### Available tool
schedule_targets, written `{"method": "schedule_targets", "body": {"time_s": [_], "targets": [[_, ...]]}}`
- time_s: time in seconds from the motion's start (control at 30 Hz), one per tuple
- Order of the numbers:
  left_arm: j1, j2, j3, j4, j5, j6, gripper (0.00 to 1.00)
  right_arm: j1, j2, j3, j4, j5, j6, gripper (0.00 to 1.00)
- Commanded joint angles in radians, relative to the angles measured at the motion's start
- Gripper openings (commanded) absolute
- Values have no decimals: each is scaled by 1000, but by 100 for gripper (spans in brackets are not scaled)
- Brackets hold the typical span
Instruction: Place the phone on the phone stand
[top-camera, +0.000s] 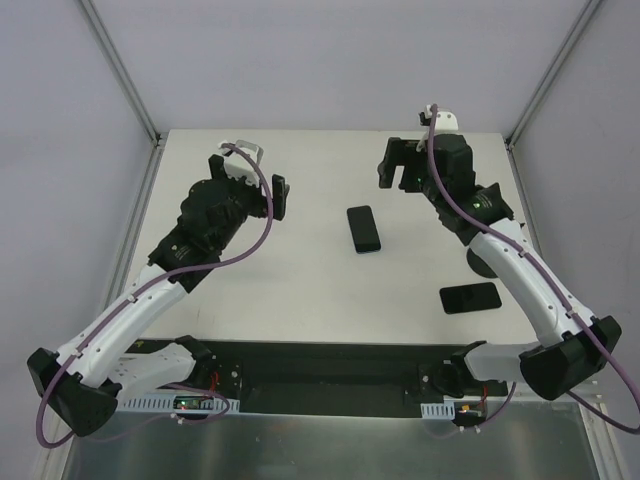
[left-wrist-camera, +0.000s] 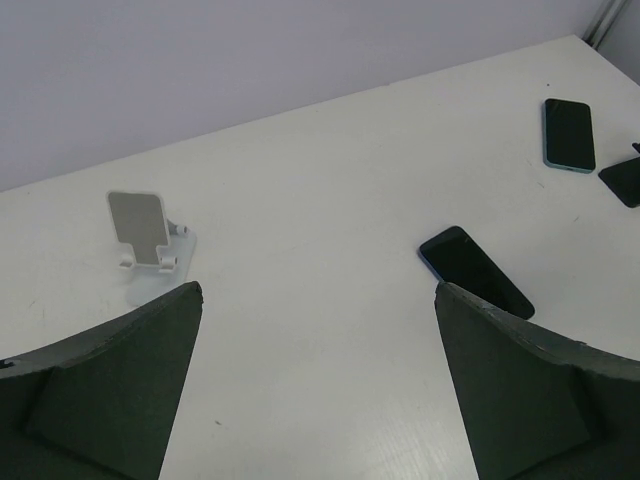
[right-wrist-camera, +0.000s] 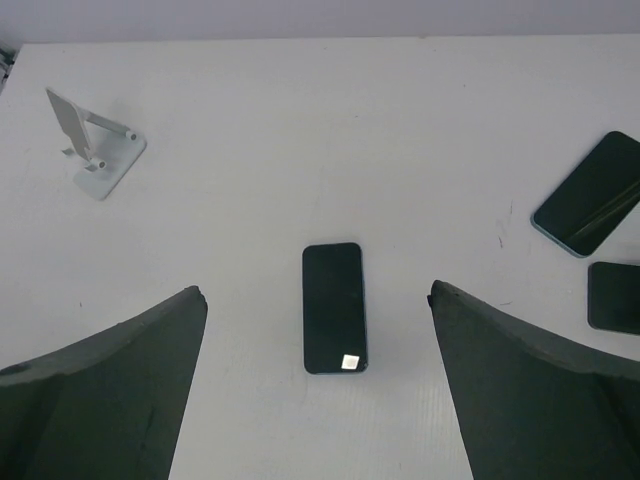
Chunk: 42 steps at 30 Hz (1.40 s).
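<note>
A white table (top-camera: 300, 280) is filling the enclosure, with pale grey walls (top-camera: 60, 80) rising around it and metal corner posts (top-camera: 120, 68) slanting up from its far corners. The phone (top-camera: 364, 229) is lying flat, screen dark, near the table's middle, well apart from the white phone stand (left-wrist-camera: 150, 240). A second phone (top-camera: 470, 297) is lying beside the right arm. The left end effector (left-wrist-camera: 318, 292) and right end effector (right-wrist-camera: 317, 290) are both hovering spread wide, gripping nothing.
</note>
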Motion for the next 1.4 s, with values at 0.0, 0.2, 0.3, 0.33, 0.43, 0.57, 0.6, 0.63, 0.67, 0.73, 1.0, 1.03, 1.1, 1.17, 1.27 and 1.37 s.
{"method": "schedule_targets", "body": {"time_s": [0.0,0.2,0.3,0.33,0.43,0.57,0.6,0.63,0.67,0.73,1.0,1.03,1.1,1.17,1.27,1.37], "targets": [[-5,40,53,15,-52,-10,99,27,59,106,-77,118,-24,96],[20,138,103,-55,-103,-17,99,64,185,218,-240,274,-66,96],[110,173,116,-75,-22,-117,99,64,251,299,-344,342,-68,96],[150,184,119,-75,48,-179,99,64,265,339,-368,348,-85,96],[300,244,140,-88,138,-301,99,61,303,376,-424,317,-138,96],[454,375,166,-78,236,-428,99,41,300,359,-433,252,-224,96],[500,408,203,-78,263,-435,99,35,294,344,-425,189,-244,96],[529,445,227,-78,300,-439,99,24,287,332,-413,188,-247,96],[552,512,250,-78,373,-439,99,18,274,321,-390,187,-251,96],[603,583,322,-69,406,-403,99,-13,264,293,-382,111,-261,96],[675,888,488,47,678,-36,99,-128,146,120,-223,-252,-275,96],[681,913,508,46,687,-8,99,-152,129,79,-202,-294,-280,96],[704,994,580,31,736,-7,99,-175,86,37,-133,-418,-278,96],[718,1082,646,3,813,-11,99,-206,58,-3,-78,-474,-257,96],[735,1172,749,-20,879,-17,99,-220,37,-32,-25,-535,-237,96],[741,1252,838,-37,963,-68,99,-223,30,-41,2,-556,-226,96]]}}
